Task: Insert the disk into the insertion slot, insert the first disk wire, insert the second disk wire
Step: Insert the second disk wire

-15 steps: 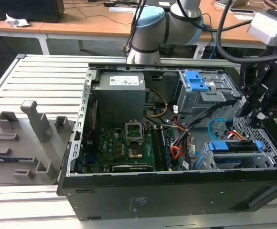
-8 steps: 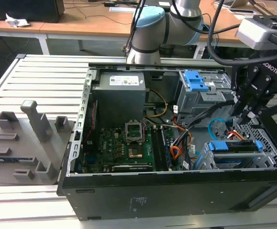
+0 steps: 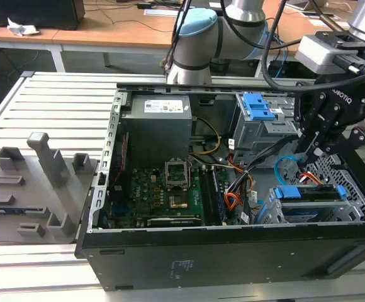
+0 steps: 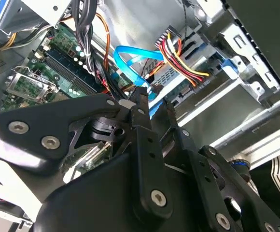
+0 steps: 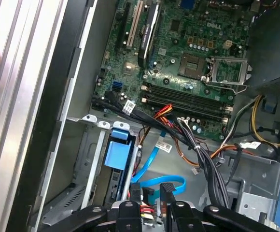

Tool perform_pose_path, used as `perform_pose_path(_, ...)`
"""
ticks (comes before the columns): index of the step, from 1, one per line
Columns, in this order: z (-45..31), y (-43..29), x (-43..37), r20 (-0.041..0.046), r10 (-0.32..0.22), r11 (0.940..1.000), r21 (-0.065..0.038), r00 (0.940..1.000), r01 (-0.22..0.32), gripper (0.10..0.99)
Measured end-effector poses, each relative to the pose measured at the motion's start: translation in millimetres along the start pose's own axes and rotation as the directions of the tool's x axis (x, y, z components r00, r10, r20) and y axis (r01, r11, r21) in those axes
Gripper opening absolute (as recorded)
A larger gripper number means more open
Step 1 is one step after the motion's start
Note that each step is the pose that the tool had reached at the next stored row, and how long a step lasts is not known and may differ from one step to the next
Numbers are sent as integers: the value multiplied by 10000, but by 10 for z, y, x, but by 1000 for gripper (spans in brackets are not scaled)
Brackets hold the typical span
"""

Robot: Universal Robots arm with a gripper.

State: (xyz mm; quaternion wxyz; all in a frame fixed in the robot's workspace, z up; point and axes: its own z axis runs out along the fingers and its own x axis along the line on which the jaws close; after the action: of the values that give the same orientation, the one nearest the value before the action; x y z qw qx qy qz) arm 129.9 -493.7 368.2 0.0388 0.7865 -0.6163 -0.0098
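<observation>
The pincer (image 3: 303, 165) hangs inside the open computer case (image 3: 233, 251), just above the back edge of the disk (image 3: 308, 192); in the second wrist view its two black fingers (image 4: 141, 104) stand a little apart with the second disk wire (image 4: 130, 63) running down between them — whether the pads truly pinch the plug there I cannot tell, since the fingers hide the plug itself. The disk, in its blue caddy, already lies seated in the insertion slot (image 3: 352, 204), so the first step looks done; the first disk wire (image 4: 178, 55), the red, orange and black bundle, runs down to the disk's rear edge close beside the fingers, though whether its plug is pushed home is hidden. The light blue cable curls in a loop from the motherboard (image 3: 163, 189) side toward the disk, its end at the fingertips; I judge the step in hand to be one of the wire insertions, most likely the second. The move calls for the small flat plug to meet the disk's socket square and level — a tilted plug would jam on the socket lip; the neighbouring bundle crowds the fingers, so there is little room to stray sideways.
</observation>
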Motion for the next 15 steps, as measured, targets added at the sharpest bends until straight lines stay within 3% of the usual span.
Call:
perform_pose_path(4,98,2,-12,-42,-180,9998,-2,9998,180,302)
perform_pose_path(6,123,1,-12,-176,-382,9993,-29,9991,382,302)
perform_pose_path(8,124,0,-12,-185,-382,9993,-31,9991,382,286)
perform_pose_path(10,123,0,-12,-192,-382,9993,-33,9991,382,165)
perform_pose_path(14,124,4,1,-210,-381,9993,-38,9991,381,165)
perform_pose_path(15,128,18,61,-210,-381,9993,-38,9991,381,165)
